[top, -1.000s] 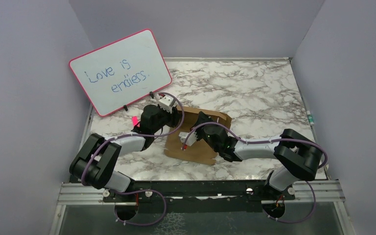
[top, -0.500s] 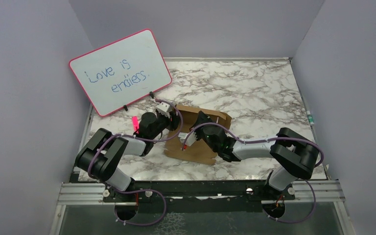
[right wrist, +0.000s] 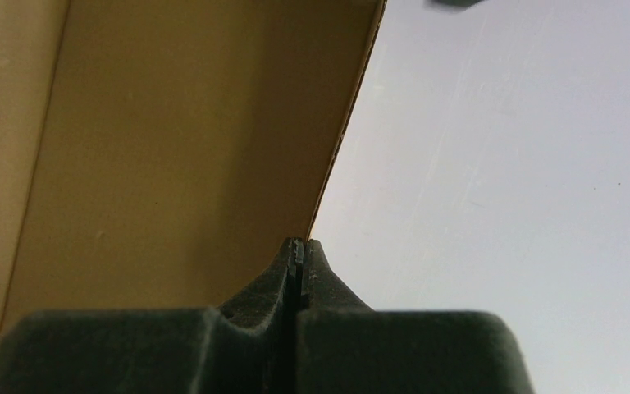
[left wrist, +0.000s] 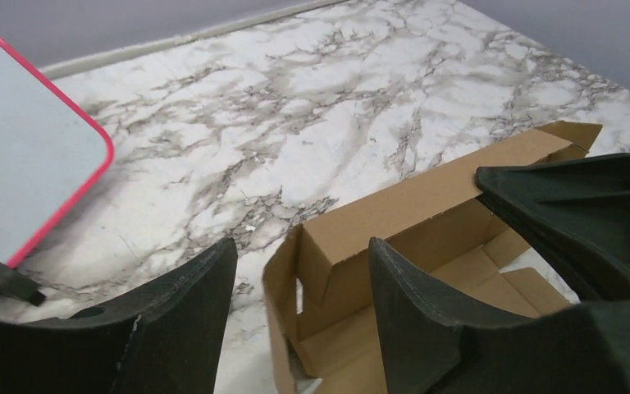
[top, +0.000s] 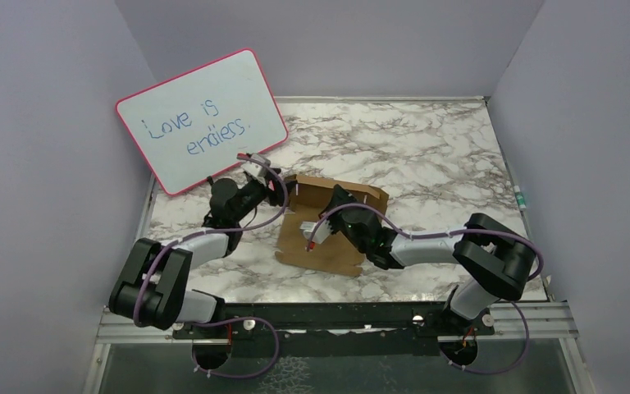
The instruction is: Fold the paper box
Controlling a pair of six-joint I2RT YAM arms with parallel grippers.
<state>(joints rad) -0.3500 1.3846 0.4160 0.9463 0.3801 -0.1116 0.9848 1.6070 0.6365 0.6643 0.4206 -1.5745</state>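
Observation:
The paper box (top: 332, 246) is plain brown cardboard lying mid-table, its back wall and left side flap standing up. In the left wrist view its near corner (left wrist: 289, 279) shows just beyond my left gripper (left wrist: 302, 243), whose fingers stand apart with the box's left flap seen between them. From above, the left gripper (top: 272, 187) hangs just left of the box. My right gripper (top: 305, 226) reaches inside the box. Its fingers are pressed together, and its tips (right wrist: 299, 243) rest against the edge of an upright cardboard panel (right wrist: 172, 139).
A pink-framed whiteboard (top: 201, 119) with blue writing leans at the back left, close behind the left gripper; its corner (left wrist: 25, 172) shows in the left wrist view. The marble tabletop (top: 426, 156) is walled in on three sides.
My left gripper has drawn back leftward off the box and opened wider. The box's left flap and back wall now stand uncovered. The right arm has barely moved.

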